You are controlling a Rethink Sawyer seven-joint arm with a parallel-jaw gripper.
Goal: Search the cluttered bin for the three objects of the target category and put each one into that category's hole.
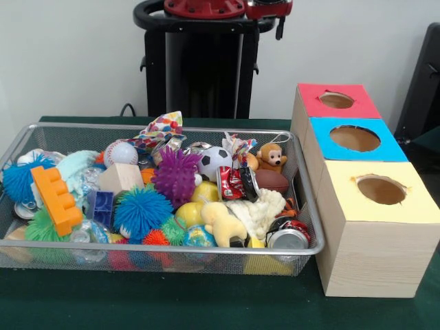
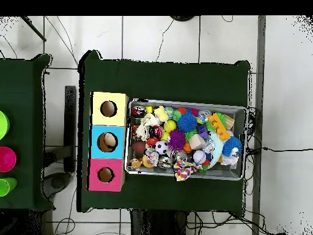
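Observation:
The silver wire-mesh bin (image 1: 158, 253) stands on the green table, full of mixed toys. It also shows in the overhead view (image 2: 214, 178). Inside are a purple spiky ball (image 1: 176, 175), a blue spiky ball (image 1: 141, 212), a soccer ball (image 1: 214, 161), a baseball (image 1: 122, 152), a monkey plush (image 1: 271, 157), a brown football (image 1: 271, 181), crushed cans (image 1: 287, 237) and an orange brick (image 1: 55, 199). Beside the bin stand three wooden boxes with round holes: red (image 1: 309, 93), blue (image 1: 392, 148) and yellow (image 1: 344, 199). Only a folded red and black part of the arm (image 1: 227, 8) shows; the gripper's black fingers are seen at the top.
The black pedestal (image 1: 199, 75) stands behind the bin. In the overhead view the boxes, yellow (image 2: 120, 101), blue (image 2: 120, 133) and red (image 2: 118, 166), line the bin's left side. A second green table (image 2: 24, 131) at far left holds coloured cups.

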